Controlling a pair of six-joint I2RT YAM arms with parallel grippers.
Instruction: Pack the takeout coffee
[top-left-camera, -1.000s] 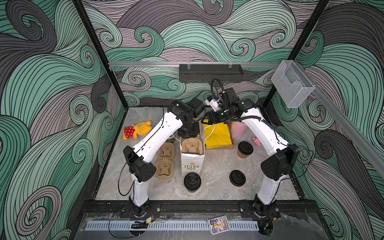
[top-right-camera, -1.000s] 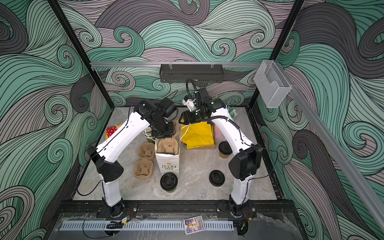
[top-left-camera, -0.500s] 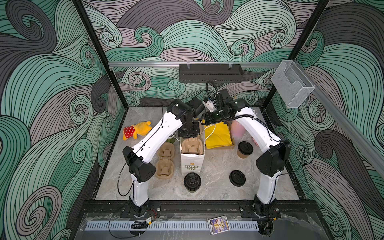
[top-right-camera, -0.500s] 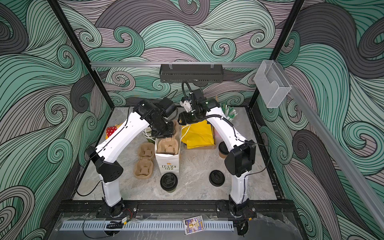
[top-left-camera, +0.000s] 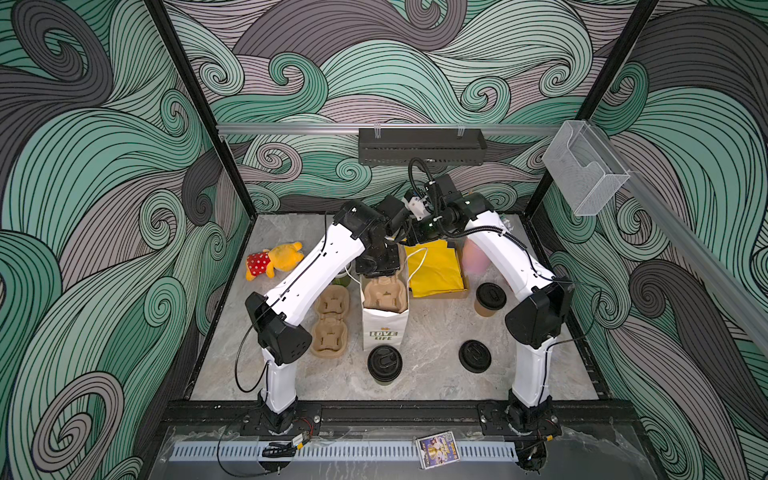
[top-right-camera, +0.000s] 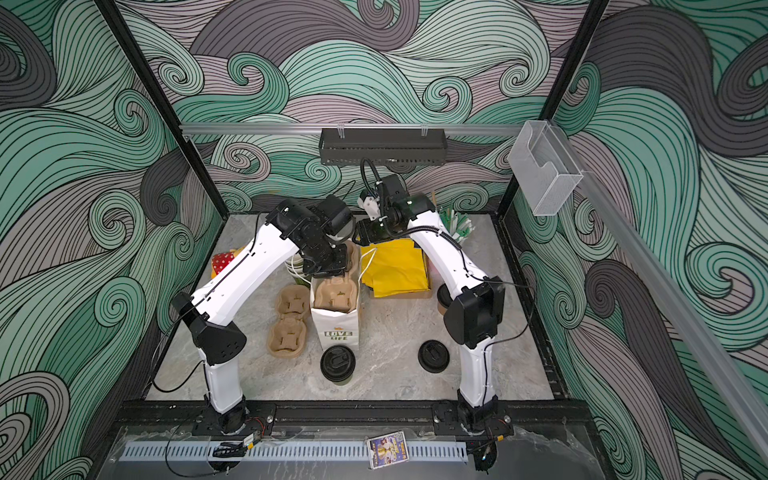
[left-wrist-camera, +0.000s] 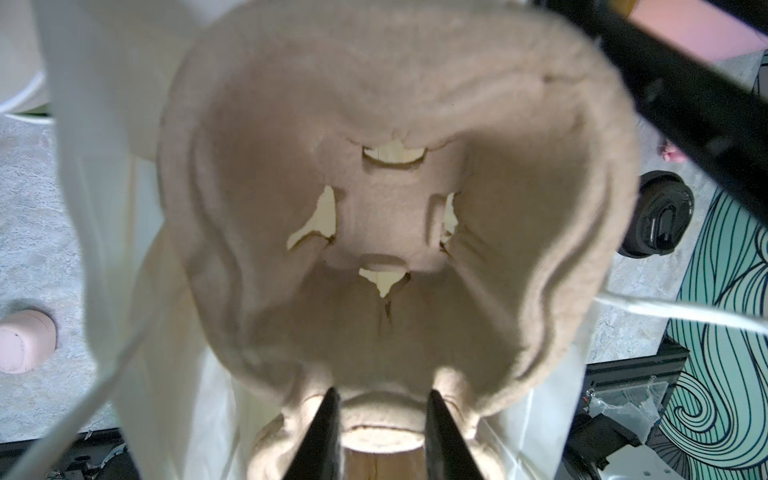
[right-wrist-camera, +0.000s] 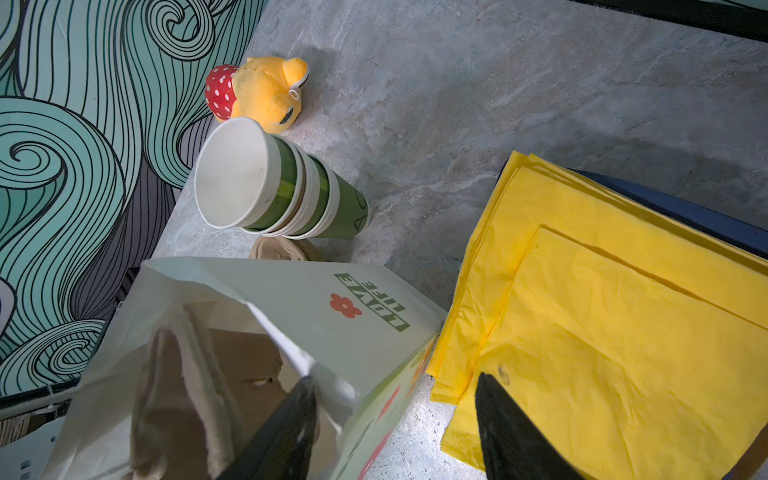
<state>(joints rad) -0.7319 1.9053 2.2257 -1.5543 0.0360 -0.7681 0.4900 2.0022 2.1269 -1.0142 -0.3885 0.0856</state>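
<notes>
Two takeout coffee cups with black lids stand on the table in both top views: a tan one (top-left-camera: 490, 299) at the right and another (top-left-camera: 385, 363) in front of the white paper bag (top-left-camera: 384, 328). A pulp cup carrier (top-left-camera: 384, 293) sits inside the bag's mouth. My left gripper (left-wrist-camera: 382, 395) is shut on the carrier's (left-wrist-camera: 395, 224) middle ridge from above. My right gripper (right-wrist-camera: 397, 378) is open at the bag's far rim. One of its fingers is inside the bag wall (right-wrist-camera: 332, 299), the other outside over the yellow sheets (right-wrist-camera: 623, 332).
One spare pulp carrier lies left of the bag. A stack of lidless green cups (right-wrist-camera: 282, 195) and a yellow plush toy (top-left-camera: 274, 262) are at the back left. A loose black lid (top-left-camera: 474, 355) lies front right. Yellow sheets (top-left-camera: 434, 270) cover a box.
My right arm has moved slightly left and its gripper is still at the bag's far rim. The left arm and the carrier have stayed put.
</notes>
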